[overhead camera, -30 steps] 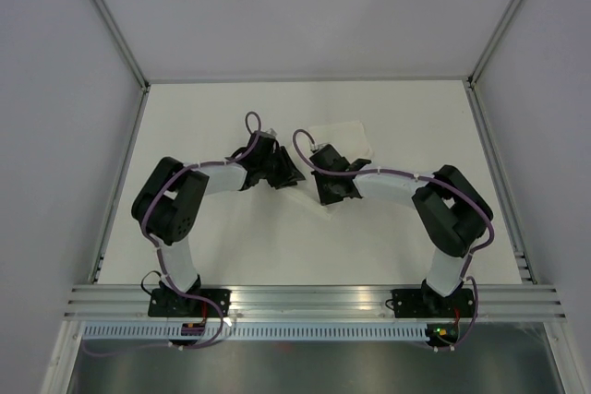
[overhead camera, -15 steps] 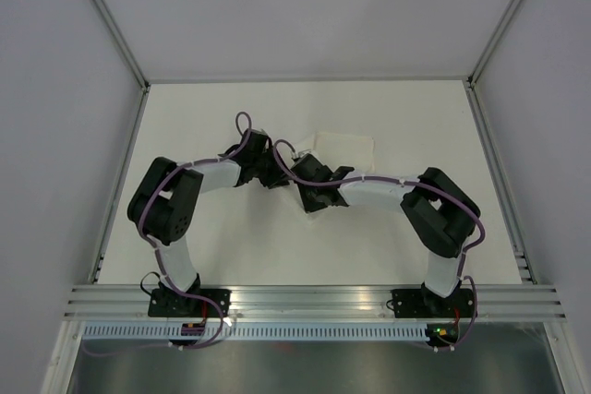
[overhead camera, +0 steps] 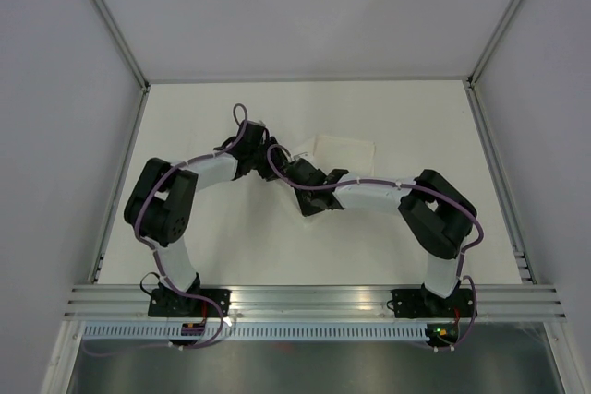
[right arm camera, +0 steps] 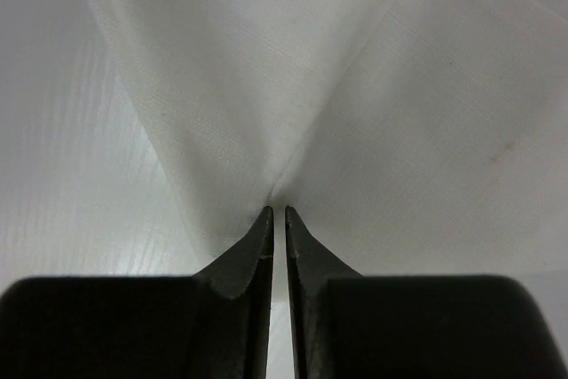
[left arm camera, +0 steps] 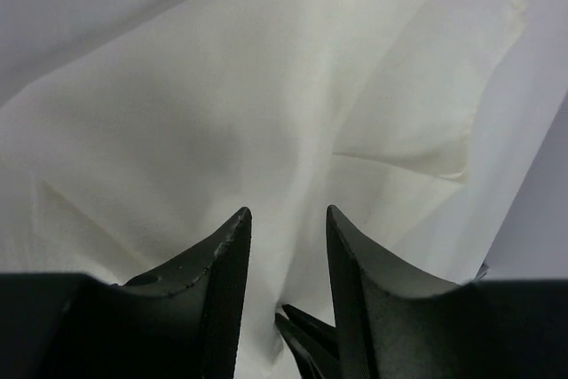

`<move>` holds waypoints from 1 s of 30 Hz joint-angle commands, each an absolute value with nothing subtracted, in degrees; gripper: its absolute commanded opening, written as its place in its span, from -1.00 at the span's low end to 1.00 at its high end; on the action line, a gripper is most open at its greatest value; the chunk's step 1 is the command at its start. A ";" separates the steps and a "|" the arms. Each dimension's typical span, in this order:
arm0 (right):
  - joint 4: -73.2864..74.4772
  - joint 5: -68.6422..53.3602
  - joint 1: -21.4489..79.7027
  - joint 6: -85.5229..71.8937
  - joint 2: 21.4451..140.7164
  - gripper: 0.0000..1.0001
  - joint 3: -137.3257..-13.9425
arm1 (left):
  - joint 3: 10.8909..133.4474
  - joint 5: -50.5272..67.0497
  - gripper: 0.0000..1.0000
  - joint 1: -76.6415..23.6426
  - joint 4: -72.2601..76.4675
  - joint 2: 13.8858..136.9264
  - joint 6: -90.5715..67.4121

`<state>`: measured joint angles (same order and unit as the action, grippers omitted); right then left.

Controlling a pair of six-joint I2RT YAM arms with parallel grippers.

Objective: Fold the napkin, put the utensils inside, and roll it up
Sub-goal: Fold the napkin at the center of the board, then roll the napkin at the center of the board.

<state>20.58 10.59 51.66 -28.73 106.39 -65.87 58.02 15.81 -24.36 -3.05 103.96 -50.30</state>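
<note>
The napkin (overhead camera: 346, 149) is white cloth lying right of the two grippers, which meet over its left part. In the right wrist view the napkin (right arm camera: 355, 86) creases fan out from my right gripper (right arm camera: 276, 209), whose jaws are shut on a pinch of cloth. My left gripper (left arm camera: 288, 210) stands open above the napkin (left arm camera: 266, 86). The right gripper's fingertips (left arm camera: 306, 335) show low between its jaws. From above, the left gripper (overhead camera: 268, 161) and right gripper (overhead camera: 284, 169) nearly touch. The utensils are out of view.
Purple cables (overhead camera: 242, 115) loop over both wrists. The white table (overhead camera: 212, 246) is bounded by metal rails at the left (overhead camera: 120, 182) and right (overhead camera: 494, 173) and walled on three sides. The arm bases (overhead camera: 189, 302) sit at the near edge.
Both wrists have shifted left and drawn together. The right gripper has carried its pinch of napkin toward the left gripper, and less cloth shows flat on the table.
</note>
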 commanded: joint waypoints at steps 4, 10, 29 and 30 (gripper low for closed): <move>26.80 17.57 51.86 -27.95 105.56 -0.66 -72.15 | 68.02 19.77 -0.04 -21.54 -2.46 99.67 -48.95; 26.99 17.14 51.77 -25.84 103.36 -0.60 -74.35 | 67.16 13.46 -0.05 -18.37 -7.98 94.67 -51.32; 26.63 24.43 60.11 -16.35 113.81 -0.19 -84.81 | 52.65 10.19 0.12 -12.66 -4.84 90.70 -53.09; 26.72 25.04 60.38 -16.26 114.69 -0.18 -85.34 | 52.39 10.37 0.12 -12.66 -4.31 91.14 -53.17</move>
<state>25.80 20.53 59.55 -17.82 112.75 -82.65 52.99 9.26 -12.93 -6.90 90.72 -52.23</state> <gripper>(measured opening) 0.405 0.558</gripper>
